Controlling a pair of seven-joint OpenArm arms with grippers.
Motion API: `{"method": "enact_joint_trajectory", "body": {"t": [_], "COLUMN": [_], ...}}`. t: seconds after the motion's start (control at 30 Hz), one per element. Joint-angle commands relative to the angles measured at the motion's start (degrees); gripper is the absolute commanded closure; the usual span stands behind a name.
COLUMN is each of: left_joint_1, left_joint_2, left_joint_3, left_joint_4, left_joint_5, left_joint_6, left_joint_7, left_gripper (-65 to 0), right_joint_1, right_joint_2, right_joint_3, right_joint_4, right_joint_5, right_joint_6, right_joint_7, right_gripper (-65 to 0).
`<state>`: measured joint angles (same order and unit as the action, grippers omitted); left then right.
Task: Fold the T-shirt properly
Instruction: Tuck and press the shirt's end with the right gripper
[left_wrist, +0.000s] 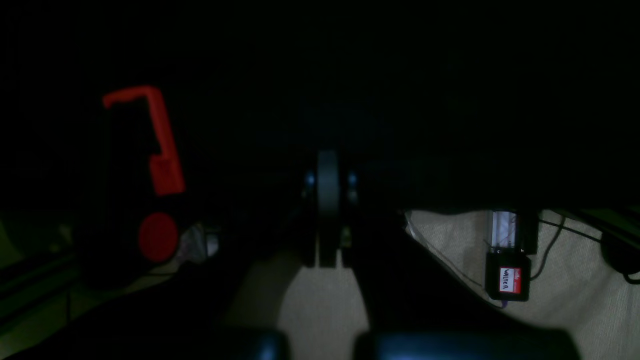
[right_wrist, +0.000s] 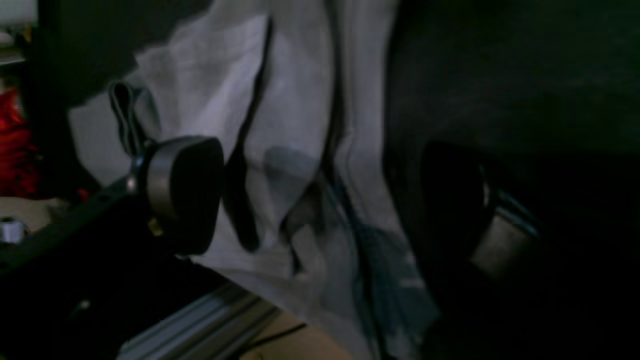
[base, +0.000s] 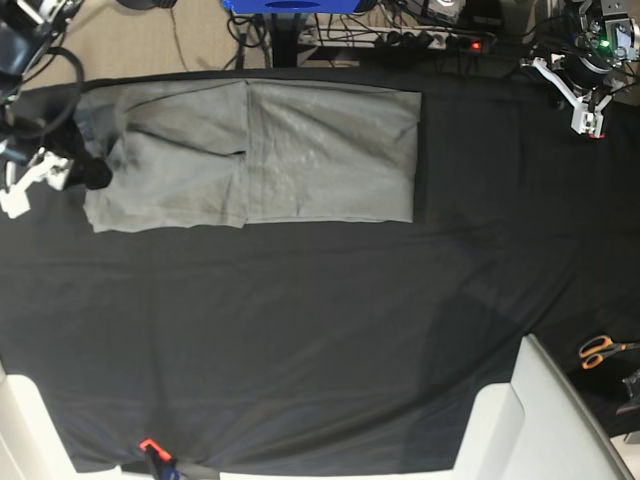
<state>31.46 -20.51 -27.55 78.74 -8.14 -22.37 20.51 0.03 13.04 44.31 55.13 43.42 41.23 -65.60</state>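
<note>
Right gripper: the right gripper (base: 30, 175) sits at the left edge of the base view, level with the short end of the T-shirt; in its own wrist view the gripper (right_wrist: 330, 200) has its fingers spread wide, one pad (right_wrist: 185, 192) on each side of the bunched grey cloth, pinching nothing.
T-shirt position: the T-shirt (base: 250, 155) lies on the far left part of the counter (base: 320, 340), which is draped in black cloth, its top edge near the counter's far edge.
Done so far: the shirt already forms a long flat band, sleeves tucked in, with a layer edge running across its middle; I judge the lengthwise folds finished.
Left to do: the left end looks rumpled and uneven beside the right gripper, and the band probably needs folding end over end into a compact stack, so I would place the task at roughly halfway.
Scissors: orange-handled scissors (base: 600, 350) lie off to the right, well apart from the shirt.
Left gripper: the left gripper (base: 585, 110) hangs over the far right corner, well clear of the shirt; in its dark wrist view the gripper (left_wrist: 327, 200) has its fingers pressed together on nothing.
Writing: a small red-and-white tag (left_wrist: 510, 280) on a black box in the left wrist view bears handwriting too blurred to read; no shirt label shows.
</note>
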Motion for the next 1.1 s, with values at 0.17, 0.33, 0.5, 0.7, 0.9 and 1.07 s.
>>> {"method": "enact_joint_trajectory", "body": {"t": [0.17,0.33,0.5,0.7,0.9,1.07], "left_joint_1": [0.32,0.32,0.32,0.32,0.32,0.32], "left_joint_2": [-0.98,-0.98,-0.98,-0.98,-0.98,-0.98], "left_joint_3": [-0.36,-0.36,-0.36,-0.27,-0.27,-0.27], "left_joint_4": [1.04,1.04,0.86,0.69,0.6,0.6], "left_joint_5": [-0.25,-0.25,-0.25,-0.25,-0.25,-0.25], "left_joint_6": [0.35,0.35,0.35,0.35,0.35,0.35], "left_joint_7": [-0.6,-0.6,-0.51,-0.51,-0.42,-0.42], "left_gripper": [0.0,0.0,0.0,0.0,0.0,0.0], "right_joint_1": [-1.31,-2.36,-2.8,-2.8,-2.8,-3.07], "right_joint_2": [1.07,2.22,0.54,-2.44,-3.15,-3.24], "right_joint_3": [-0.75,-7.7,-9.11,-9.55,-9.63,-11.66], "right_joint_4": [-1.2,2.14,2.49,2.49,2.49,2.58], "right_joint_5": [-4.78,-4.43,-4.34,-4.34,-4.34,-4.34], "right_joint_6": [-1.23,-1.23,-1.23,-1.23,-1.23,-1.23], "right_joint_7": [-2.57,-5.65,-6.0,-6.09,-8.2,-8.2], "right_gripper": [-59.7,-59.7,-59.7,-59.7,-59.7,-59.7]}}
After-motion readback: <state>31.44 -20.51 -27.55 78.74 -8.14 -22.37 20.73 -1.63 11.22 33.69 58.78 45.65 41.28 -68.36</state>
